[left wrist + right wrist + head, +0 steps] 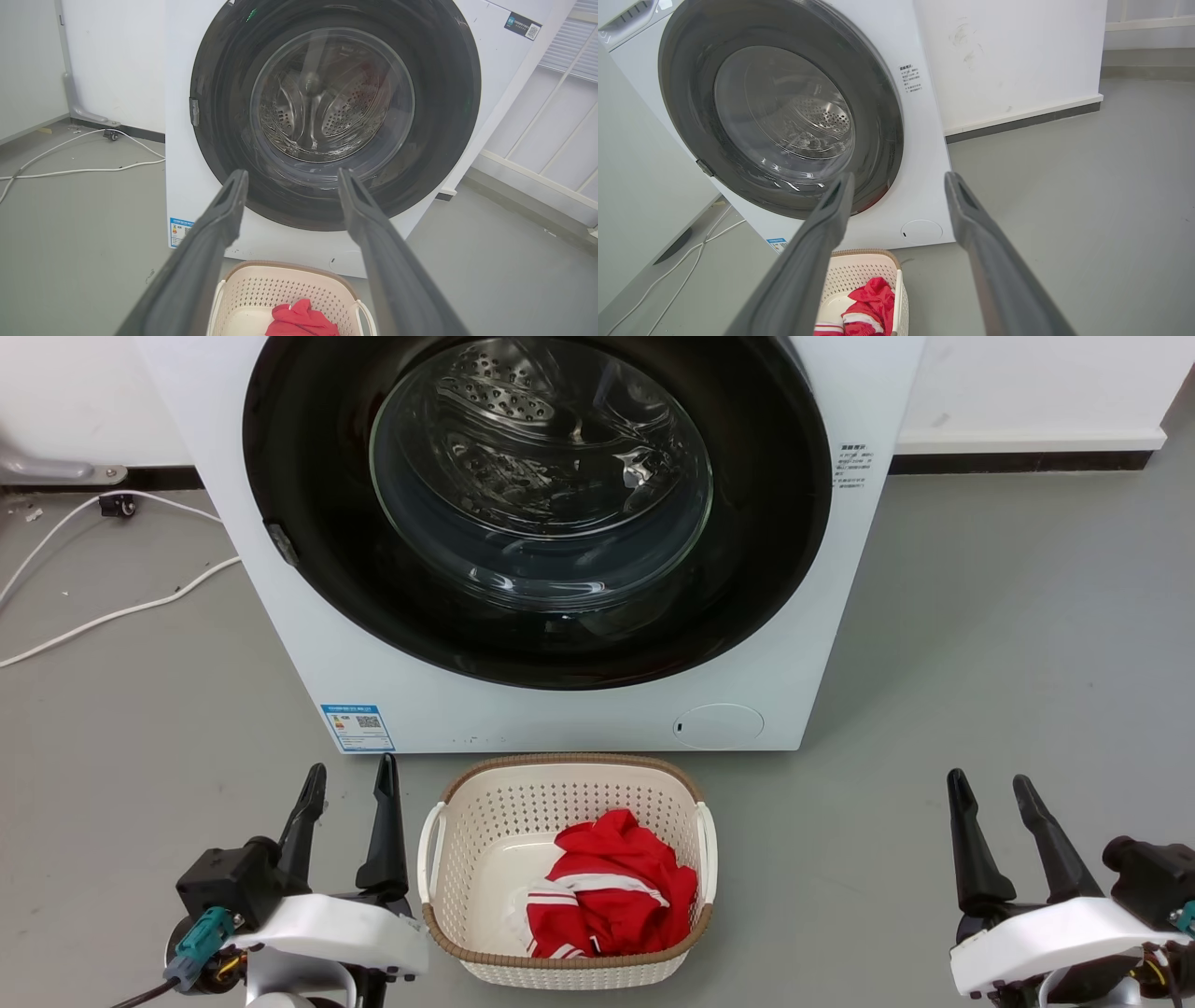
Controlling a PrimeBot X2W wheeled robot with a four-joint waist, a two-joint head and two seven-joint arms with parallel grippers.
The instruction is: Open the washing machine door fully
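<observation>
The white washing machine [812, 644] stands straight ahead on the grey floor. Its big round black washing machine door [766, 523] lies flat against the front, shut, with the steel drum visible through the clear glass bowl [541, 476]. A small grey handle tab [281, 543] sits at the door's left rim. My left gripper [350, 777] is open at the lower left and holds nothing. At the lower right my right gripper [990, 784] is open too. Both hang well short of the door [448, 93] [878, 126], which fills the wrist views behind the left fingertips [236, 184] and right fingertips [955, 184].
A cream perforated basket [485, 793] with red-and-white clothes [611, 887] stands on the floor right before the washer, between my grippers. White cables [112, 611] trail across the floor at the left. A white wall with dark skirting [1018, 460] runs behind.
</observation>
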